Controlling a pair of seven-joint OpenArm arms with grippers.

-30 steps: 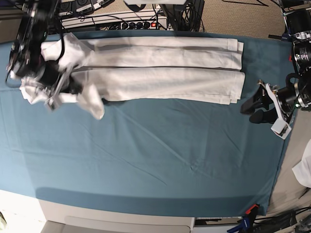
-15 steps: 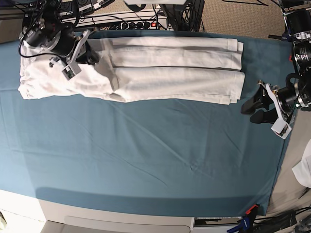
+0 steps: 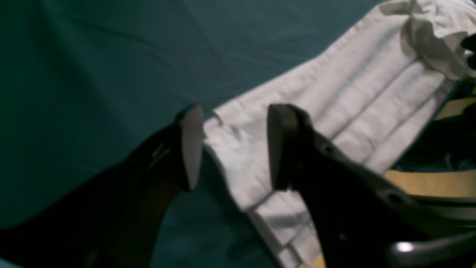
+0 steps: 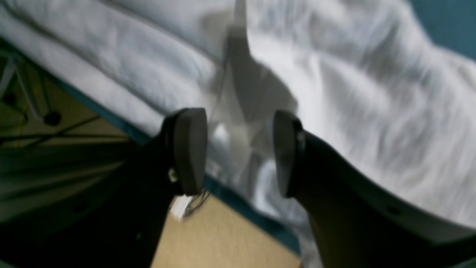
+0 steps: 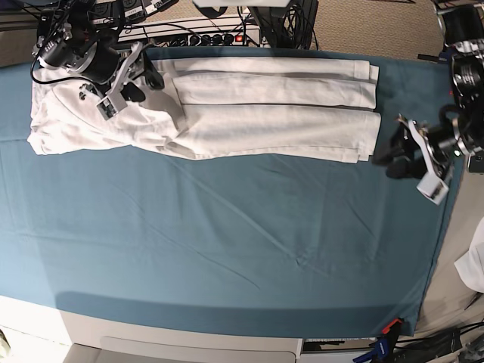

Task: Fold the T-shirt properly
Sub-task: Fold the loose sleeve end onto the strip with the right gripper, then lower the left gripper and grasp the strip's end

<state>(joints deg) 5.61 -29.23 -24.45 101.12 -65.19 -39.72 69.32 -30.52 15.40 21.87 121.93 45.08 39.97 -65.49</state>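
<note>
The white T-shirt (image 5: 249,110) lies as a long folded band along the far side of the teal table cover (image 5: 227,234). Its left end is bunched and wrinkled. My right gripper (image 5: 142,80) hovers open over that left part; in the right wrist view its jaws (image 4: 238,152) stand wide with nothing between them, well above the T-shirt (image 4: 372,111). My left gripper (image 5: 386,164) is open beside the shirt's right end. In the left wrist view its jaws (image 3: 234,147) frame the near corner of the T-shirt (image 3: 334,111) without touching it.
A power strip (image 5: 189,34) and cables run behind the table's far edge. A small white cloth (image 5: 473,265) hangs off the right side. Tan floor (image 4: 223,238) shows past the far edge. The cover's near half carries only creases.
My right gripper carried the shirt's left end up and back onto the band, then opened and let go. My left gripper has shifted slightly toward the shirt's right end.
</note>
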